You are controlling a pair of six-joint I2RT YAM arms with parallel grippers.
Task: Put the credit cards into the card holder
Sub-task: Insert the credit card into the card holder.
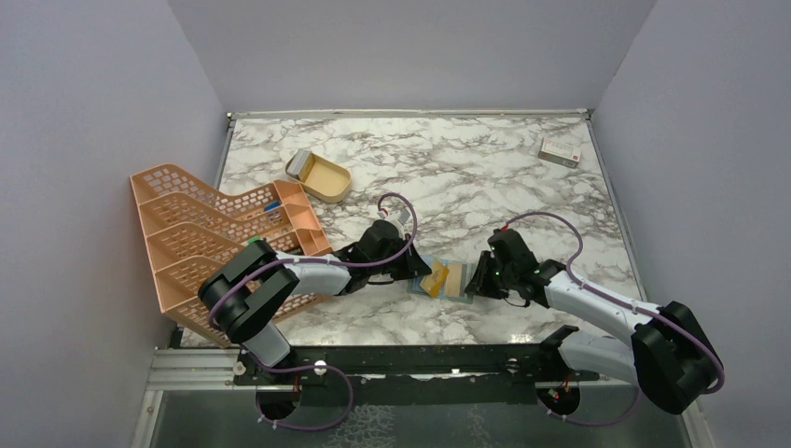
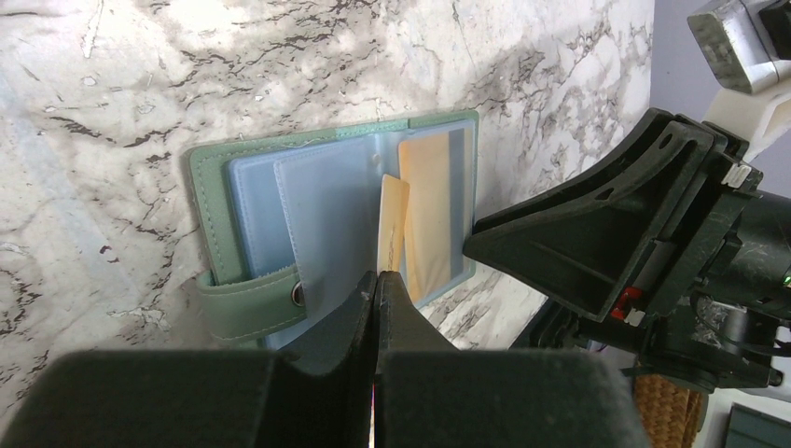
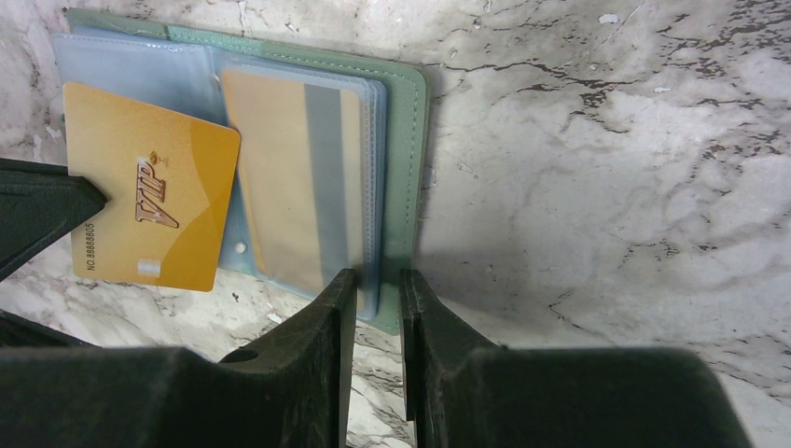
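My left fingers (image 2: pixel 378 277) are clenched on a credit card (image 3: pixel 149 187) tilted over the open card holder (image 3: pixel 406 140) on the counter (image 3: pixel 606 187), and my right fingers (image 3: pixel 378 280) are narrowed at its edge, gripping or not I cannot tell, so a missed sleeve (image 2: pixel 326 215) could buckle or drag the holder askew.

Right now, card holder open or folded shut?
Open: card holder lies spread flat, sleeves up. A striped card sits in a sleeve; the VIP card is not inserted, pinched by the left gripper.
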